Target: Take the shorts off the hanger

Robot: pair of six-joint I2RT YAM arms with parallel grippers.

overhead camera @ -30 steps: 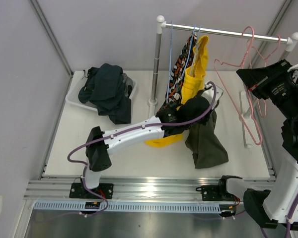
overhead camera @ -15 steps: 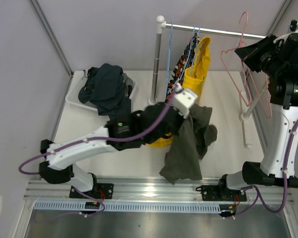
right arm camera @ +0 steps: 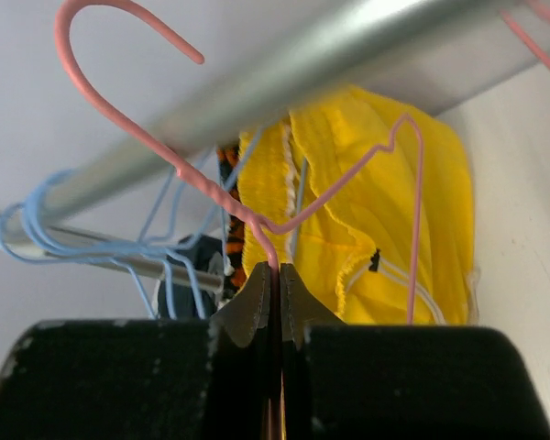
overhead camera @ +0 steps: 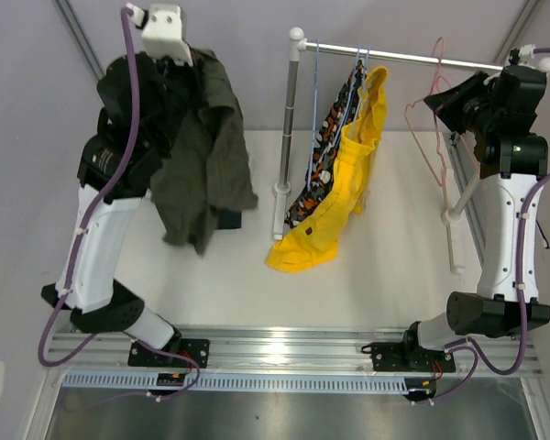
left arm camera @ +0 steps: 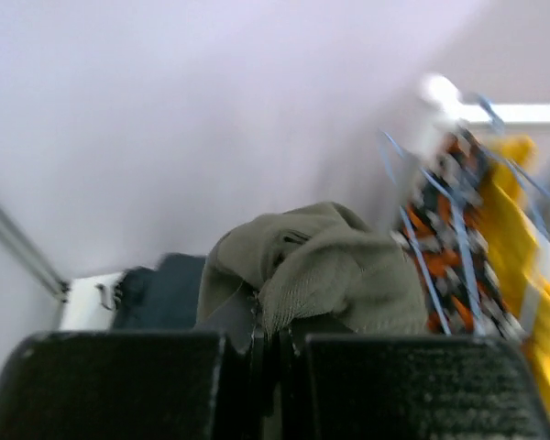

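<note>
Left gripper point(left arm camera: 273, 337), at 10 o'clock, was clamped tight on the olive shorts point(overhead camera: 206, 151). Right gripper point(right arm camera: 277, 295), at 2 o'clock, pinched the pink hanger point(right arm camera: 410, 220).

Left fingers point(left arm camera: 119, 385) and right fingers point(right arm camera: 119, 376) pinched closed, raised high.

The white tabletop point(overhead camera: 376, 284) carries the rack's upright post point(overhead camera: 287, 137) on a round foot near its middle, and the hanging yellow shorts point(overhead camera: 335, 202) bunch their lower end on it
</note>
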